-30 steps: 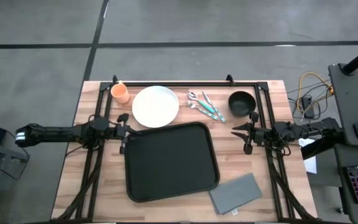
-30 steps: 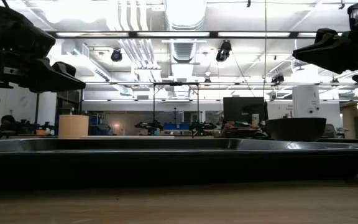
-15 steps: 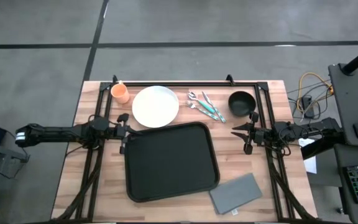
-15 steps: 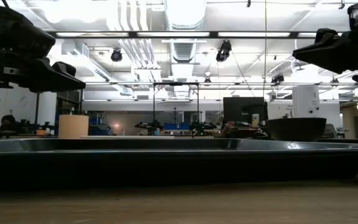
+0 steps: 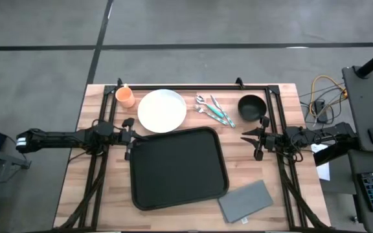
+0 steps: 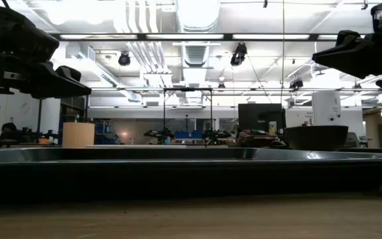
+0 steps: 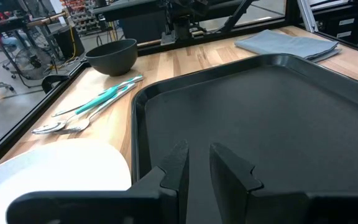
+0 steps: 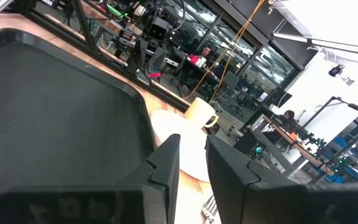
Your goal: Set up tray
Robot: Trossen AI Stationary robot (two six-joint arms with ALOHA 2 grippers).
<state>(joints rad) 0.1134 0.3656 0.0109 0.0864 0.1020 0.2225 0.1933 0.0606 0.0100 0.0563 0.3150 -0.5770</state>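
Wooden worktop (image 5: 109, 194) carries the tray (image 5: 177, 167) at its middle, empty. Left gripper (image 5: 131, 138) hovers just off the tray's left far corner, fingers slightly apart; right gripper (image 5: 254, 137) — near the tray's right side — has fingers spread. White plate (image 5: 162, 110) sits just behind the tray.

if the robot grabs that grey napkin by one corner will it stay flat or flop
The grey napkin looks thin and lies flat on the table, so it would probably droop. It seems light, likely sliding if pushed. Its folded layers may fall open.
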